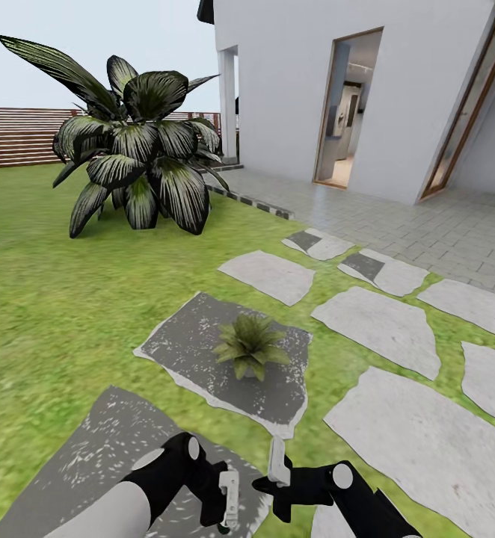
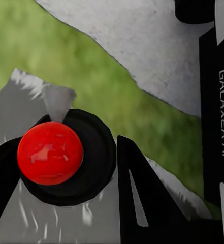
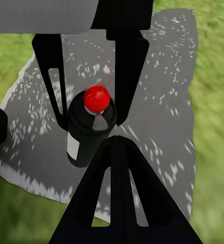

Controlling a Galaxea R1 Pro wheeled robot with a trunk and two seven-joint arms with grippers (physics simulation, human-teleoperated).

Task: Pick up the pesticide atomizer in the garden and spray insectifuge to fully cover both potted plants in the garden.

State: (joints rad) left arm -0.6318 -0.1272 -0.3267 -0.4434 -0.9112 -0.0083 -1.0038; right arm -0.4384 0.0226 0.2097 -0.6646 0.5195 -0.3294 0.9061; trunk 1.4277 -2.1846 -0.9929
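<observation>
Both arms were down low in the head view, forearms angled in toward each other so the two tools nearly met. The left tool [image 1: 229,499] pointed downward, its dark fingers [image 2: 142,198] closed around the pesticide atomizer [image 2: 61,157]. The right tool [image 1: 278,462] pointed down, fingers together.

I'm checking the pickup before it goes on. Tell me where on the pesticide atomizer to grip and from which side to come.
Grip the pesticide atomizer on its dark round body, below the red top, coming down from above with a finger on either side. It stands upright on the grey paving stone, so its sides are free. The left gripper already straddles it from above; whether it has closed, I cannot tell.
</observation>
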